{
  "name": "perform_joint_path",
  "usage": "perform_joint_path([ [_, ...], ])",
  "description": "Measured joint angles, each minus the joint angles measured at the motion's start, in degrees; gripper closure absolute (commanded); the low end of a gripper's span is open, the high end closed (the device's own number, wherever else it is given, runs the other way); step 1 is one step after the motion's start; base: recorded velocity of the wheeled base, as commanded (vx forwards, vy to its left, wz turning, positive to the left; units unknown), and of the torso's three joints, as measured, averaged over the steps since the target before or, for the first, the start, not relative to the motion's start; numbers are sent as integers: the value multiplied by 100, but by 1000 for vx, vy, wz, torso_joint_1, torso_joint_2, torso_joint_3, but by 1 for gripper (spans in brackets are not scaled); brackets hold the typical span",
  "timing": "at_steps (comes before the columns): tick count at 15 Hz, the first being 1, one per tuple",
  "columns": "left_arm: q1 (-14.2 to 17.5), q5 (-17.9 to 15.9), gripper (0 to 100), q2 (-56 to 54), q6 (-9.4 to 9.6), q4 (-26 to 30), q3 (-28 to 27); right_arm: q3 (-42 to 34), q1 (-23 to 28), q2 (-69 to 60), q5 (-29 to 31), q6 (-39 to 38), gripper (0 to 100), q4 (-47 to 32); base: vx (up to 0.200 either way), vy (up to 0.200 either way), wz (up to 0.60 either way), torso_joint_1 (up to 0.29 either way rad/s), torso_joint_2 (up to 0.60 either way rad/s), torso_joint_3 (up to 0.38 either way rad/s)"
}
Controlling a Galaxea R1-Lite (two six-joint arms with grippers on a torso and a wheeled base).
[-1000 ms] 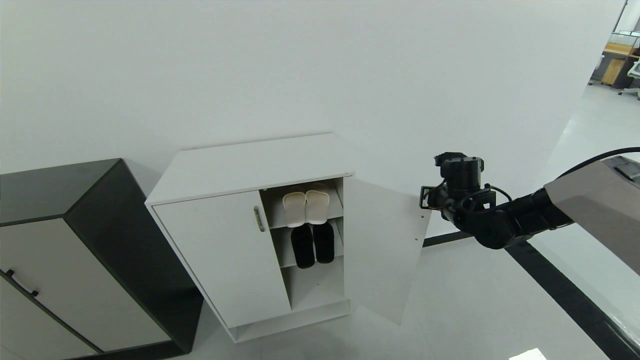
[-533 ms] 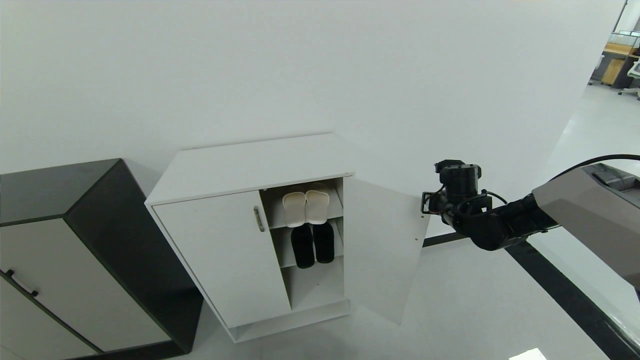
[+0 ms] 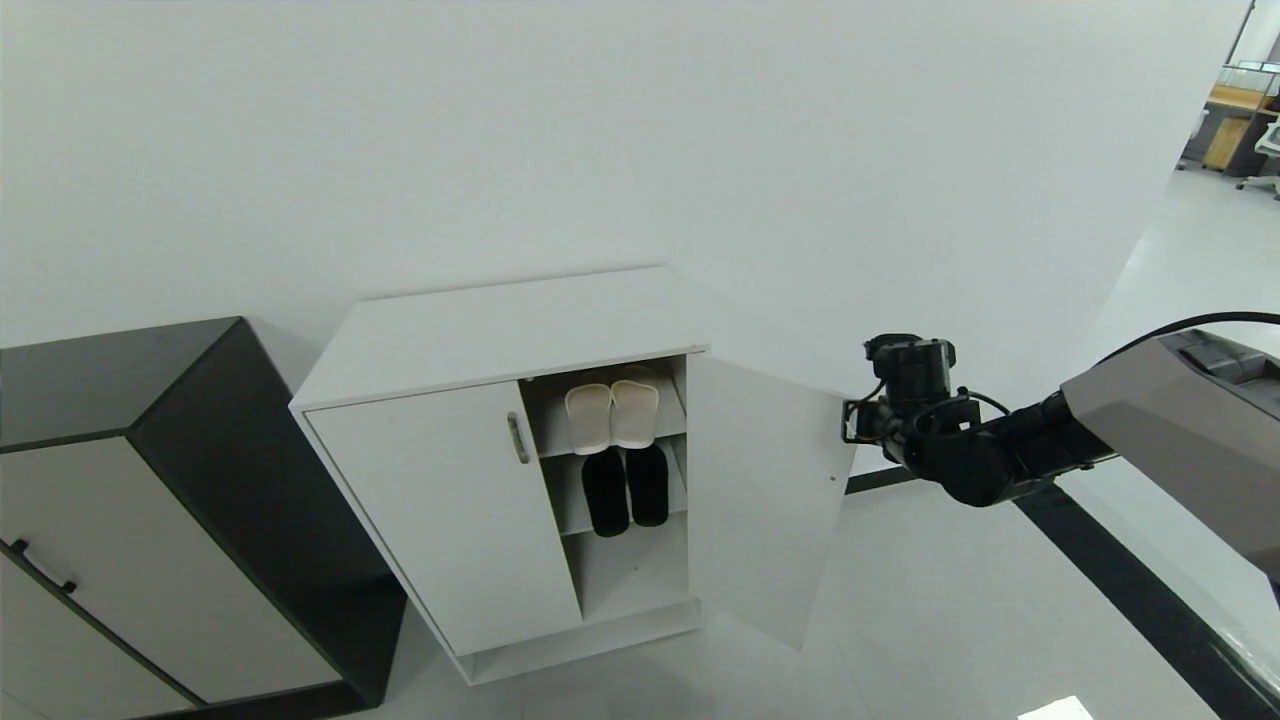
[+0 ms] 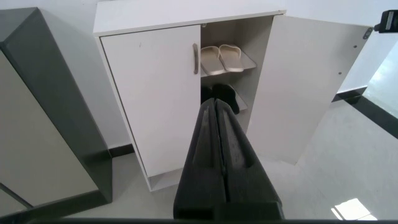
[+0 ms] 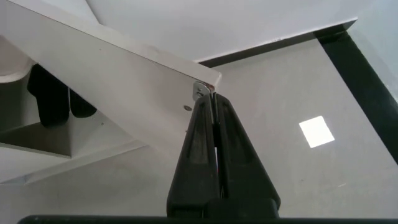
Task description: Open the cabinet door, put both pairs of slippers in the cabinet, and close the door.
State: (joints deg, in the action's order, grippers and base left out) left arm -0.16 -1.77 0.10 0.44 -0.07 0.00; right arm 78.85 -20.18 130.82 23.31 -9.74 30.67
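White cabinet [image 3: 500, 330], pale slippers [image 3: 612, 412] above black slippers [image 3: 625, 487]

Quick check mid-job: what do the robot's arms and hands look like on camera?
Right arm: glossy black rounded wrist links, then an angular grey forearm shell with a black cable arching above. Left hand and right hand: long matte-black tapering fingers.
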Motion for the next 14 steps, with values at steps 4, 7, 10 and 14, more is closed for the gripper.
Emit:
perform_joint_path([
  [4,5,0,100,0,0,0,0,-361,-217,-246,0,0,100,26,0,0,0,0,0,0],
  [7,2,0,100,0,-1,0,0,-322,-308,-447,15,17,100,30,0,0,0,0,0,0],
  [10,2,0,100,0,0,0,0,-2,-193,-413,15,17,100,15,0,0,0,0,0,0],
  [14,5,0,100,0,0,0,0,439,22,-67,-2,15,100,15,0,0,0,0,0,0],
])
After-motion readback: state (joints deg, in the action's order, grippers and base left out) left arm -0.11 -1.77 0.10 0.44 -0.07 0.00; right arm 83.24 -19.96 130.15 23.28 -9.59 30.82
